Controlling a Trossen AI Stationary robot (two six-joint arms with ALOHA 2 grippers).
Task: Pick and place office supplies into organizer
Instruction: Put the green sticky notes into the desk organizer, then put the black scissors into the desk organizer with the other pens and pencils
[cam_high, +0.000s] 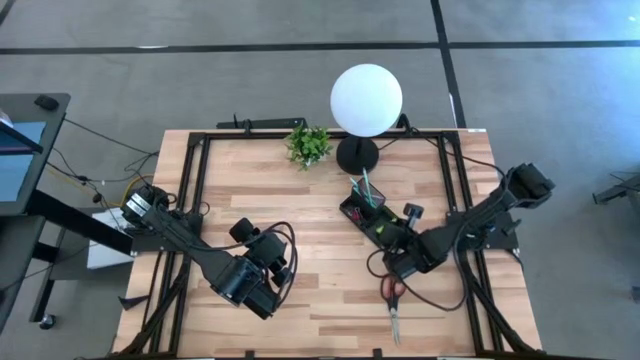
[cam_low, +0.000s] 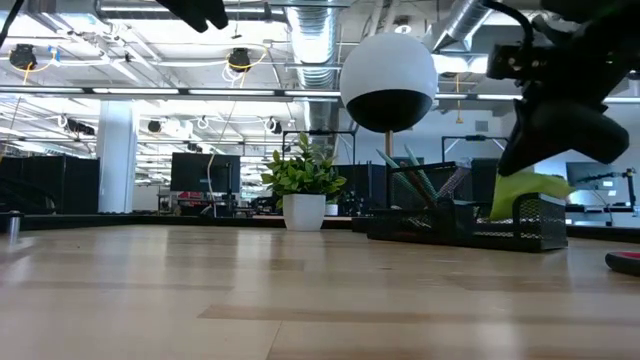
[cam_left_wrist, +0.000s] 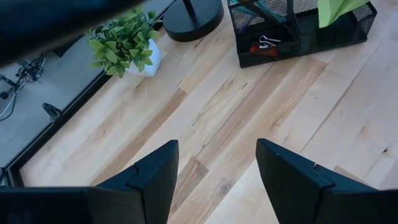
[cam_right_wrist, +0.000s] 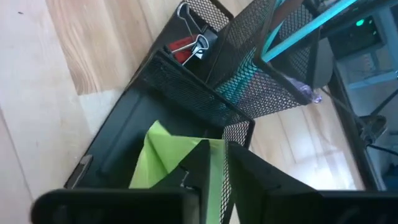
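The right gripper (cam_right_wrist: 214, 177) hangs directly over the low front tray of the black mesh organizer (cam_right_wrist: 186, 93), its two fingers pinching the lime-green sticky-note pad (cam_right_wrist: 165, 158). The pad sits between the fingertips with its crumpled upper edge sticking out ahead of them, and its lower part hangs down inside the organizer's rim. In the low view the pad (cam_low: 525, 192) shows at the organizer's near corner, just under the gripper. Whether the pinch has begun to slacken cannot be told; the pad looks held for now.

The relation that matters is vertical: the tray floor lies straight below the pad, so the coming move seems to be a release and a lift, with no sideways travel needed.

Just beyond the fingers, in the next small compartment, lie a red piece (cam_right_wrist: 181, 48) and a binder clip (cam_right_wrist: 193, 25). Farther on, the tall back section holds a teal pen (cam_right_wrist: 298, 34) leaning upward. Behind the gripper, on the bare table, the red-handled scissors (cam_high: 392, 300) lie with blades pointing away from the organizer; the right arm is much the nearer to them.

Well apart from all this, the left gripper (cam_left_wrist: 217, 180) hovers over open wood with its fingers spread and nothing between them, facing the potted plant (cam_left_wrist: 124, 46) and lamp base (cam_left_wrist: 193, 15).
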